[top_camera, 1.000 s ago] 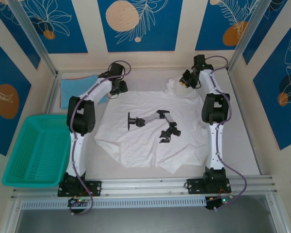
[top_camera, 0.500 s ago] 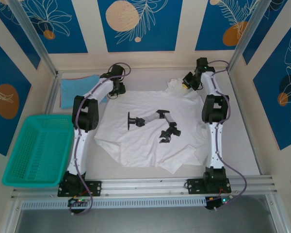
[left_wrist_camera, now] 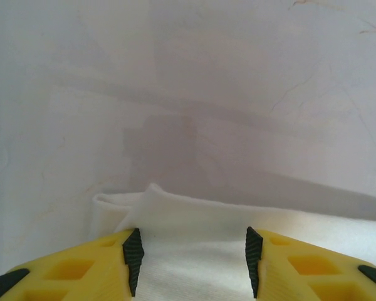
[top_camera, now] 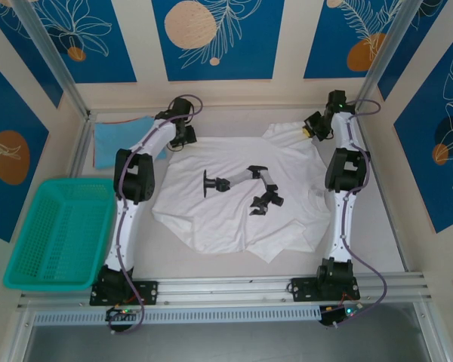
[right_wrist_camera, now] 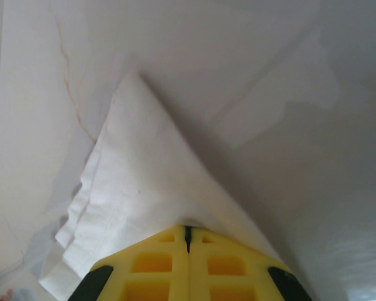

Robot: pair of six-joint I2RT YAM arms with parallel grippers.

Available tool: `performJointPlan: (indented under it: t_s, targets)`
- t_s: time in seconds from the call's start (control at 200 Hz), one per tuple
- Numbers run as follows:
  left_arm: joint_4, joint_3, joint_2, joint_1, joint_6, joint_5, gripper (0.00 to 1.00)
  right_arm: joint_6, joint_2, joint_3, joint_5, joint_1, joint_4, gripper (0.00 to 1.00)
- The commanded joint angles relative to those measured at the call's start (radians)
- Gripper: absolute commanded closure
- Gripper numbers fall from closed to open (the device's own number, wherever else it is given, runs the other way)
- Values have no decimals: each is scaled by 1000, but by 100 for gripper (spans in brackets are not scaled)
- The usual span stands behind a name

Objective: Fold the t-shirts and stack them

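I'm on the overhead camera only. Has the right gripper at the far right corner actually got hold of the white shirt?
Observer: Yes. On its wrist camera the right gripper is shut on a fold of the white t-shirt.
Operator: And the left one, by the far left edge?
Observer: The left gripper is open. Its jaws stand apart, with the shirt's doubled edge lying between them, unclamped.
Operator: What part does the right one hold?
Observer: The cloth runs forward from the grip and narrows to one pointed corner.
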Motion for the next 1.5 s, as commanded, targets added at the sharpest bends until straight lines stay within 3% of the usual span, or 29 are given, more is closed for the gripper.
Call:
performJointPlan:
  t_s: [0.0,0.06,0.195,0.355,0.54,0.765,0.905,1.035,1.085,1.345,1.495]
  targets:
    - [-81,75,23,17,2,19,47,19,36,53,-39,-21,-8,79]
    - [-95,104,1,15,13,41,43,24,27,95,-82,-19,-16,69]
    - [-119,97,-118,14,14,43,27,6,-100,64,-101,6,-8,58]
    - [-77,-138,-319,15,-42,-18,21,-47,-365,-247,-28,57,71,46]
    - [-5,-448,-434,27,-97,-8,31,-63,-680,-769,-31,121,245,46]
    - [92,-659,-440,34,-106,81,37,-70,-944,-1290,-51,219,390,47]
    - [75,-614,-355,28,-80,113,46,-72,-996,-1441,-6,213,389,47]
    - [73,-584,-310,11,-65,108,68,-50,-1003,-1505,-5,155,413,48]
    - [60,-563,-307,-10,-51,72,73,-39,-1001,-1520,-18,143,439,48]
    - [-85,-401,-246,-187,28,-321,74,-38,-930,-1501,-43,143,452,49]
    - [-139,-344,-177,-301,61,-524,64,-33,-907,-1504,-61,136,467,49]
